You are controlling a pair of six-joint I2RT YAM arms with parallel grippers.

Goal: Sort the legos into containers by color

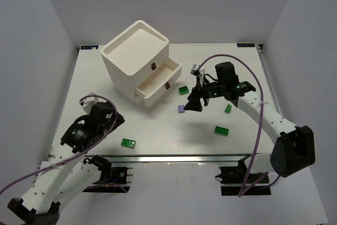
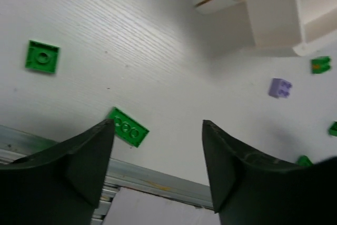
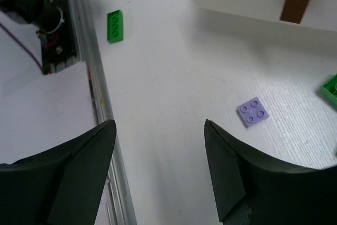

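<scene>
The white cabinet (image 1: 136,56) has two drawers, the upper drawer (image 1: 169,66) closed and the lower drawer (image 1: 141,92) pulled out, each with a dark handle (image 3: 296,3). Loose legos lie on the table: a pale purple plate (image 1: 181,108) (image 3: 253,111) and green bricks (image 1: 183,90), (image 1: 228,108), (image 1: 221,130), (image 1: 128,143). My right gripper (image 1: 196,101) (image 3: 159,125) hovers open and empty just right of the purple plate. My left gripper (image 1: 115,121) (image 2: 157,125) is open and empty above the front edge, beside a green brick (image 2: 128,126). A green square plate (image 2: 42,56) lies further left.
A metal rail (image 1: 174,158) runs along the table's near edge. White walls (image 1: 42,35) enclose the table on three sides. A purple cable (image 1: 247,72) loops over the right arm. The cabinet stands at the back left.
</scene>
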